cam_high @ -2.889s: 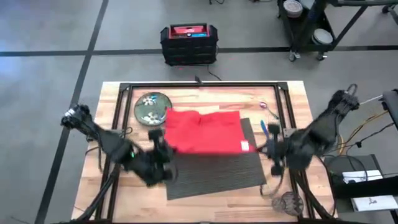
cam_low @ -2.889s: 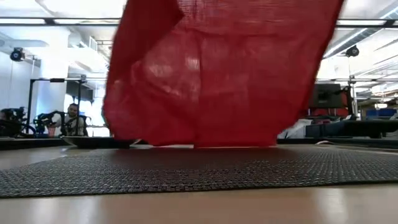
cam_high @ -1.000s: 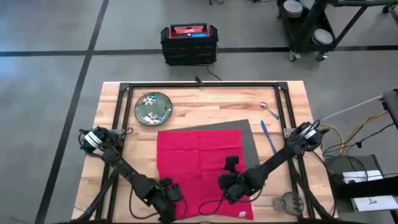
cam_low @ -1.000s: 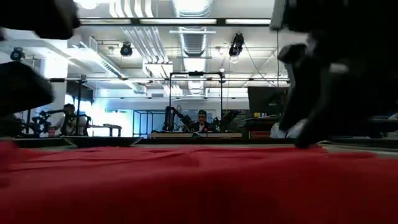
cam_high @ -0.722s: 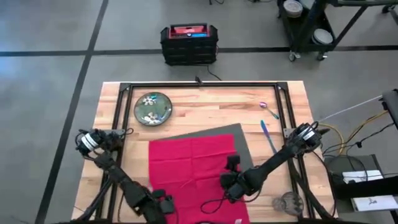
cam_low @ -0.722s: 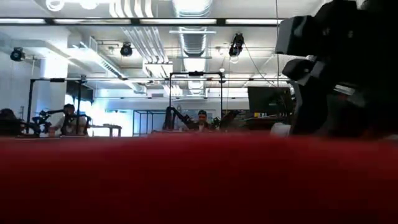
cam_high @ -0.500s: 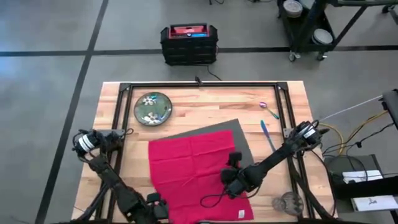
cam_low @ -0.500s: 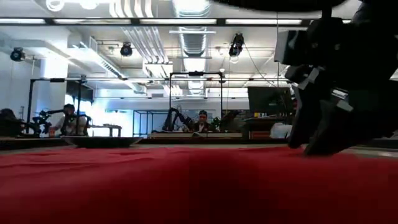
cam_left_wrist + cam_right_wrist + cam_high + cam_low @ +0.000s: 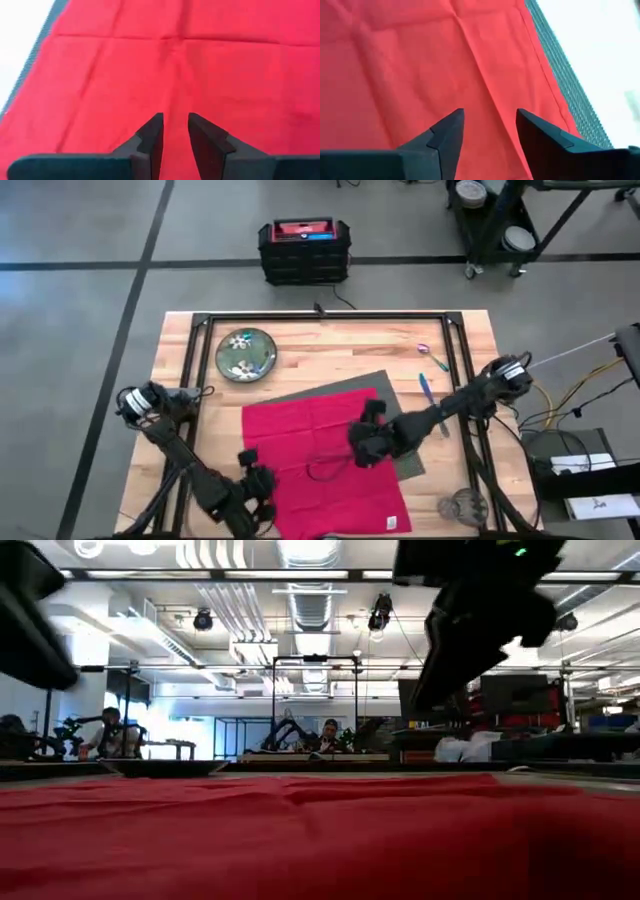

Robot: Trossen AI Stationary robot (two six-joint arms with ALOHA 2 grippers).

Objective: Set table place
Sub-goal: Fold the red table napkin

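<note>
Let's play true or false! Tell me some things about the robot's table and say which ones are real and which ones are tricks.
1. The red napkin lies spread out on the grey placemat. True.
2. The green plate sits on the napkin. False: it sits on the bare wood near the table's far left corner, apart from the napkin.
3. The right hand is holding the napkin. False: it is open over the napkin with nothing between its fingers.
4. The blue utensil lies on the wood to the right of the placemat. True.
5. The left hand is over the red napkin. True.
</note>
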